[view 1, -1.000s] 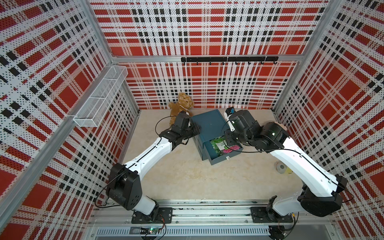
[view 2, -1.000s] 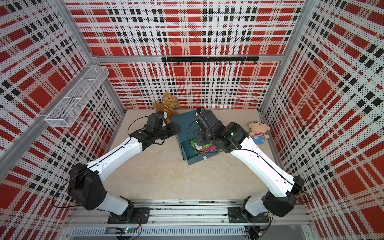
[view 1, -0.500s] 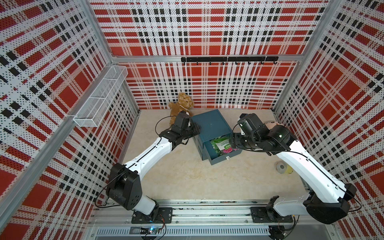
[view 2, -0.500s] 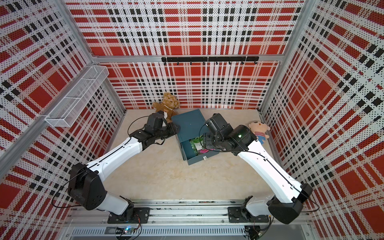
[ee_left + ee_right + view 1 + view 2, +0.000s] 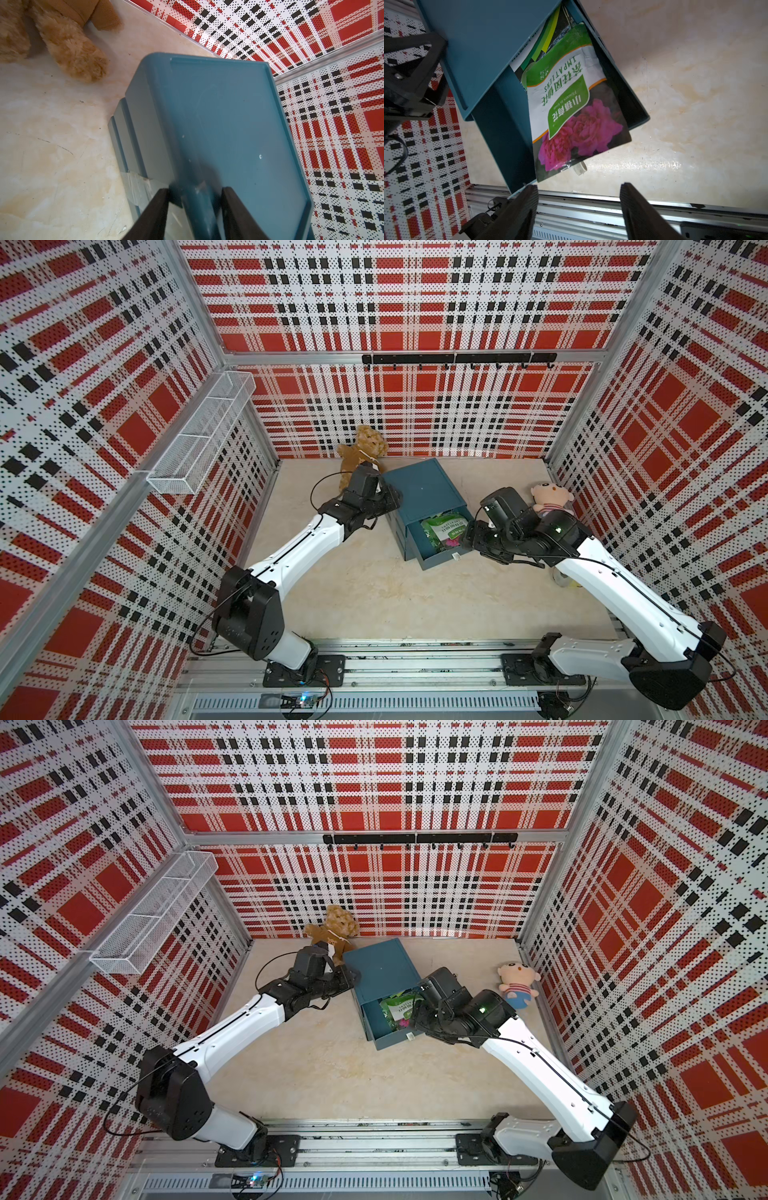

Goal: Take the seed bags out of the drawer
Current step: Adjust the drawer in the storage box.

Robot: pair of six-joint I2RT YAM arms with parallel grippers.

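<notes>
Left gripper [image 5: 195,190]: clamped on cabinet [image 5: 218,114] corner, bracing it;
Right gripper [image 5: 578,186]: jaws wide, empty; at 3 o'clock of drawer [image 5: 438,562];
Seed bags [image 5: 571,99]: still inside.

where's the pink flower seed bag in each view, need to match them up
In a top view: pink flower seed bag in the open drawer, right of centre.
In a top view: same drawer, near centre.
Left wrist: not in it.
Right wrist: mid-picture.
Shared landmark: blue cabinet top.
</notes>
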